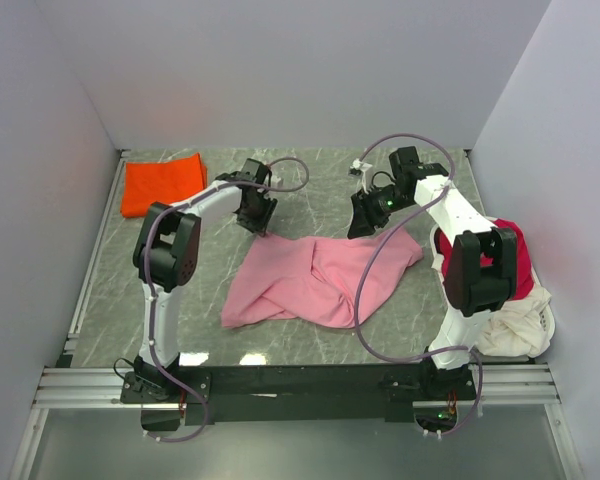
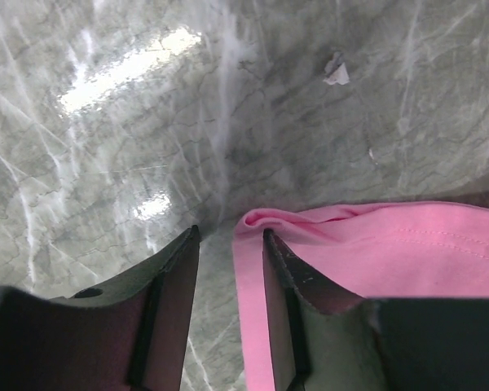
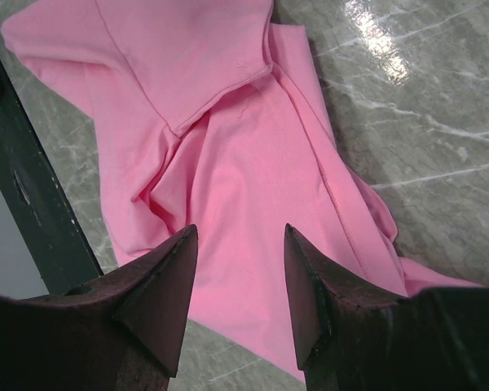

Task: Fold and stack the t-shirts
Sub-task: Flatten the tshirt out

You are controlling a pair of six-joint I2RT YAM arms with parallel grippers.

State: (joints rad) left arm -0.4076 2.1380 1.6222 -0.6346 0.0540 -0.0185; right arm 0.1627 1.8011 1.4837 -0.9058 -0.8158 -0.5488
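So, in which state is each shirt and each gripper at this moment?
pink t-shirt, unfolded, crumpled, in the middle
orange-red t-shirt, folded, at the far left corner
crimson t-shirt, unfolded, heaped at the right edge
cream t-shirt, unfolded, heaped beside the crimson one
left gripper, open, at the pink hem, holding nothing
right gripper, open, over the pink cloth, holding nothing

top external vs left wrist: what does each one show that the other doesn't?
Only top external: the folded orange-red t-shirt at the far left corner, the crimson t-shirt and cream t-shirt heaped at the right edge, and the right gripper. Only left wrist: a small white scrap on the table, and bare table between the open jaws of the left gripper. Both: the pink t-shirt and the marbled table.
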